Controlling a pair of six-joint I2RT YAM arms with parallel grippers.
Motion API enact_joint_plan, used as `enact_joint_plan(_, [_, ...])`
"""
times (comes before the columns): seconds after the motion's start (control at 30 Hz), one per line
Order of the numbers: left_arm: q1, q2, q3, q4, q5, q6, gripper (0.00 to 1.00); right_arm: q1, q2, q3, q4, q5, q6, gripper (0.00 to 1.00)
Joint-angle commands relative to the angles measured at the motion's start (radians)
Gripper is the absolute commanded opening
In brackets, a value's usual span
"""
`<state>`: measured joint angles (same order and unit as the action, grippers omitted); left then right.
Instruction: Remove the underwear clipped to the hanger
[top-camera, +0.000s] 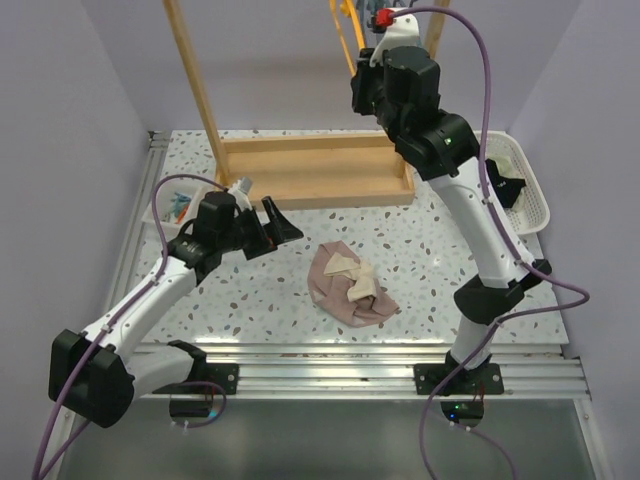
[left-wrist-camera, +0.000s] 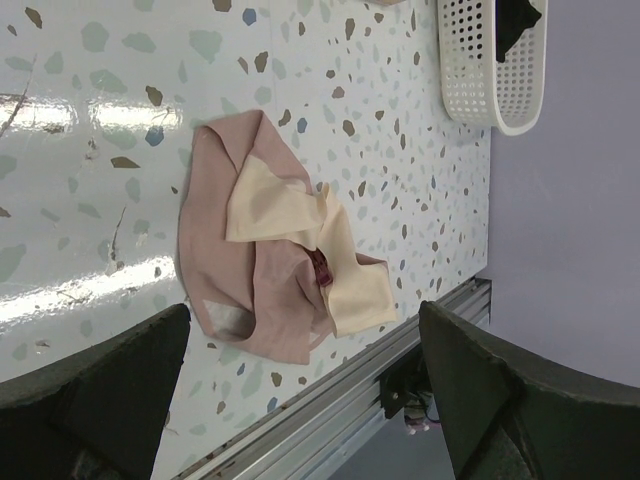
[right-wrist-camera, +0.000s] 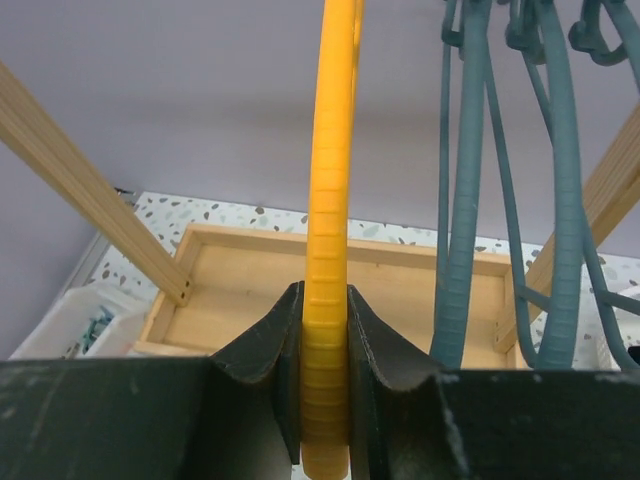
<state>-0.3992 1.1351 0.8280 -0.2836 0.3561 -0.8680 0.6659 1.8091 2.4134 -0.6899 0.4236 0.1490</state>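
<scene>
The pink underwear (top-camera: 350, 285) lies crumpled on the surface (top-camera: 440, 250), near the middle, pale trim turned up. The black underwear (top-camera: 505, 188) sits in the white basket (top-camera: 537, 205) at the far right. Neither looks clipped to anything, so the task seems nearly finished.

The right claw (right-wrist-camera: 325, 310) is raised and pressed together on the yellow hanger (right-wrist-camera: 328, 200). No cloth shows on the part in view. A good finish would be to check for leftover cloth, open gently, and back straight out so the hanger does not swing.

The left claw (top-camera: 272, 228) hovers spread over the surface, left of the pink underwear and clear of it.

Teal hangers (right-wrist-camera: 465, 200) dangle just right of the yellow one and could snag the fingers. The wooden rack (top-camera: 310, 170) stands below, and a small bin (top-camera: 180, 205) sits at the left.
</scene>
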Motion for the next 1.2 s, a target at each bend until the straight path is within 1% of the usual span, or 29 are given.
enact_joint_plan(0.0, [0.011,-0.026,0.013,-0.011,-0.011,0.006,1.0,-0.048,-0.022,0.023,0.041,-0.042,0.067,0.0])
enact_joint_plan(0.13, [0.011,-0.026,0.013,-0.003,-0.003,-0.003,1.0,-0.084,0.002,0.03,-0.011,-0.071,0.093,0.0])
enact_joint_plan(0.27, [0.011,-0.035,0.011,-0.005,-0.009,-0.011,1.0,-0.107,0.016,0.023,-0.053,-0.132,0.095,0.0])
enact_joint_plan(0.43, [0.011,-0.044,0.008,-0.003,-0.012,-0.016,1.0,-0.109,0.03,0.038,-0.103,-0.197,0.07,0.0])
enact_joint_plan(0.57, [0.011,-0.047,0.01,0.003,-0.012,-0.022,1.0,-0.109,-0.004,-0.014,-0.114,-0.221,0.061,0.0])
enact_joint_plan(0.6, [0.011,-0.047,0.011,0.003,-0.011,-0.023,1.0,-0.109,-0.034,-0.031,-0.112,-0.22,0.061,0.0])
enact_joint_plan(0.63, [0.011,-0.047,0.011,0.006,-0.014,-0.025,1.0,-0.111,-0.051,-0.066,-0.105,-0.224,0.064,0.19])
enact_joint_plan(0.67, [0.011,-0.047,0.013,0.007,-0.013,-0.026,1.0,-0.109,-0.072,-0.082,-0.105,-0.233,0.067,0.32])
enact_joint_plan(0.7, [0.013,-0.051,0.016,0.008,-0.012,-0.026,1.0,-0.108,-0.111,-0.111,-0.109,-0.247,0.072,0.39])
enact_joint_plan(0.73, [0.011,-0.051,0.017,0.008,-0.011,-0.026,1.0,-0.098,-0.137,-0.131,-0.118,-0.276,0.073,0.52])
enact_joint_plan(0.77, [0.011,-0.052,0.02,0.008,-0.011,-0.028,1.0,-0.092,-0.164,-0.157,-0.129,-0.284,0.072,0.58])
enact_joint_plan(0.8, [0.011,-0.052,0.022,0.008,-0.012,-0.028,1.0,-0.078,-0.192,-0.186,-0.141,-0.29,0.069,0.61])
enact_joint_plan(0.83, [0.011,-0.052,0.025,0.009,-0.011,-0.026,1.0,-0.062,-0.267,-0.273,-0.163,-0.29,0.063,0.63])
enact_joint_plan(0.9, [0.011,-0.051,0.022,0.011,-0.009,-0.026,1.0,0.013,-0.348,-0.397,-0.178,-0.277,0.043,0.64])
enact_joint_plan(0.93, [0.011,-0.049,0.019,0.012,-0.006,-0.025,1.0,0.041,-0.423,-0.528,-0.204,-0.26,0.05,0.64])
enact_joint_plan(0.97, [0.011,-0.048,0.016,0.014,-0.003,-0.023,1.0,0.084,-0.465,-0.595,-0.218,-0.252,0.064,0.64])
enact_joint_plan(1.0, [0.011,-0.041,0.004,0.017,0.006,-0.025,1.0,0.099,-0.497,-0.661,-0.233,-0.252,0.079,0.64])
enact_joint_plan(1.03, [0.011,-0.038,-0.003,0.027,0.009,-0.025,1.0,0.119,-0.574,-0.798,-0.258,-0.252,0.119,0.64])
enact_joint_plan(1.1, [0.011,-0.032,-0.023,0.037,0.021,-0.029,1.0,0.124,-0.648,-0.948,-0.255,-0.255,0.167,0.64])
enact_joint_plan(1.13, [0.011,-0.031,-0.027,0.049,0.024,-0.032,1.0,0.127,-0.689,-1.085,-0.243,-0.258,0.203,0.64])
enact_joint_plan(1.17, [0.011,-0.031,-0.035,0.053,0.026,-0.038,1.0,0.132,-0.75,-1.143,-0.238,-0.258,0.221,0.64])
